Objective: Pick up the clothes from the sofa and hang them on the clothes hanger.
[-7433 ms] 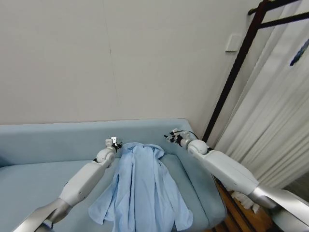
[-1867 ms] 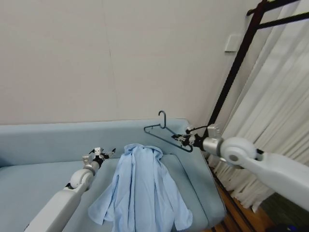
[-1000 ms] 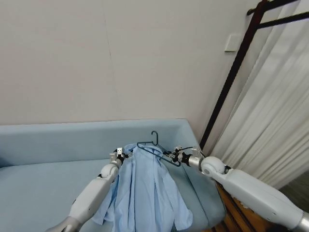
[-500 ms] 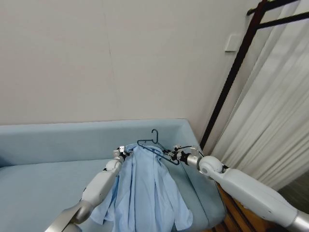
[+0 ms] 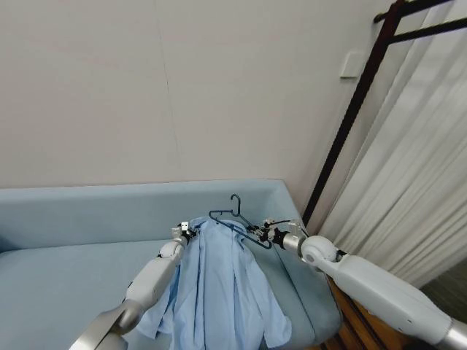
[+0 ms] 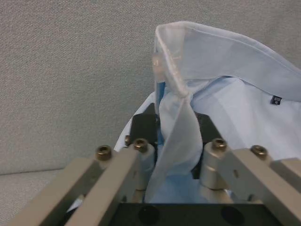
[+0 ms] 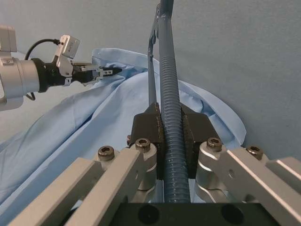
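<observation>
While shirt (image 5: pixel 219 284) lies draped down sofa (image 5: pixel 73 219) seat, collar end raised at backrest, left gripper (image 5: pixel 187 228) touching collar's left side. Left gripper pads narrow, closing around collar edge; left wrist view shows fabric fold loose between them. Hanger (image 5: pixel 237 211) sits just above collar, hook up, tilted, lower end in right gripper (image 5: pixel 266 233) just right of collar. Right gripper clamped tight on ribbed blue hanger bar. Dark rack pole (image 5: pixel 350 117) stands right of sofa, apart from both grippers.
</observation>
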